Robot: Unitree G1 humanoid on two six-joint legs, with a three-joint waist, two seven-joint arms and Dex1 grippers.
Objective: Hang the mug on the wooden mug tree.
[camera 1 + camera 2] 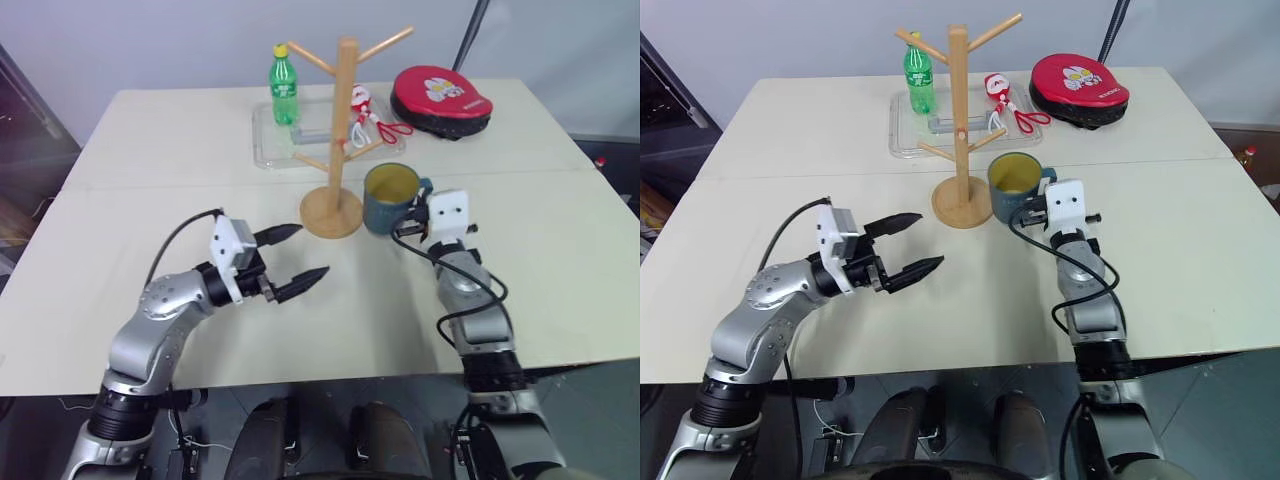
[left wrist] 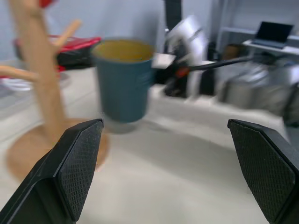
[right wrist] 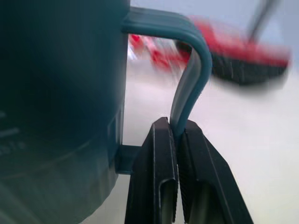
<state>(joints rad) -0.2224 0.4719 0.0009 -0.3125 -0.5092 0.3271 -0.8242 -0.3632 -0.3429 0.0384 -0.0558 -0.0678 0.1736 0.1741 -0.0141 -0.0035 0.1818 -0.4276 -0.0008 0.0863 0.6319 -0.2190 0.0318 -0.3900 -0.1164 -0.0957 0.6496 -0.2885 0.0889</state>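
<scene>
Centre of the head views, on a pale table (image 1: pixel 150 150): the wooden mug tree (image 1: pixel 344 140), upright on its round disc base, pegs angling off the tall post. Just beside that base, toward the right of the frame: the mug (image 1: pixel 390 197), teal-blue, yellowish inside, upright, mouth up, its loop handle turned to the right. In the left wrist view, bottom of the mug blurred, contact with the table not certain.

Right gripper (image 3: pixel 176 135), just right of centre, clamped on the mug's handle: two black fingers pinching the thin loop from both sides, squeezed tight with only the handle between them. White wrist block right behind the handle in the head views.

Left gripper (image 1: pixel 305 252), lower left of centre, spread wide with nothing between the fingers, aimed toward the tree's base and the mug but apart from both. Both textured fingertips (image 2: pixel 79 161) at the sides of the left wrist view, tree and mug between them in the distance.

Toward the top of the frame, behind the tree: a clear tray (image 1: pixel 262 140) with a green plastic bottle (image 1: pixel 284 88) standing in it. In the right end of the tray: red-handled scissors (image 1: pixel 375 115); right of the tray, a red and black round case (image 1: pixel 441 100).
</scene>
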